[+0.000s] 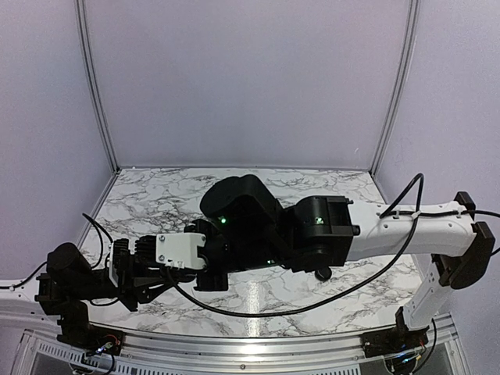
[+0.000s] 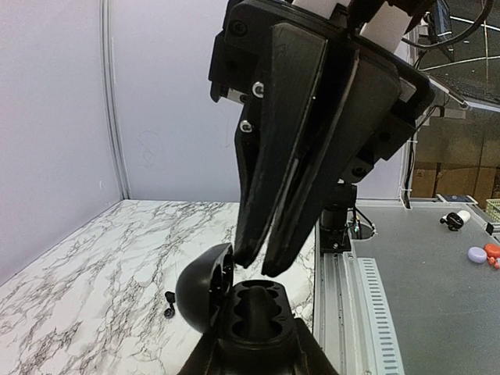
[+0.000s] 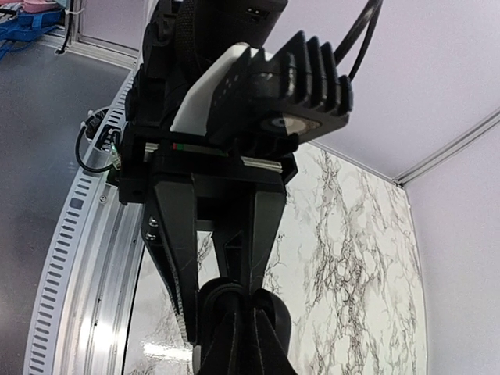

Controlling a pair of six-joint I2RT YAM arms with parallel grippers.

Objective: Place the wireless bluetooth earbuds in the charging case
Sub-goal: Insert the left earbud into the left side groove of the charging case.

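The black charging case (image 2: 262,308) stands open, its domed lid (image 2: 201,293) swung to the left and its moulded wells showing empty. My left gripper (image 2: 258,332) is shut on the case's base and holds it above the marble. My right gripper (image 2: 260,264) hangs from above with its fingers nearly together, tips just over the case mouth; nothing shows between them. One tiny black earbud (image 2: 169,305) lies on the marble left of the lid. In the right wrist view my left gripper holds the case (image 3: 275,320). In the top view both grippers meet (image 1: 215,262) and hide the case.
The marble table (image 1: 156,199) has an aluminium rail (image 2: 367,297) along its near edge, close beside the case. White enclosure walls and posts (image 1: 98,86) stand at the left, back and right. The left arm's white wrist block (image 1: 180,250) sits near the front left.
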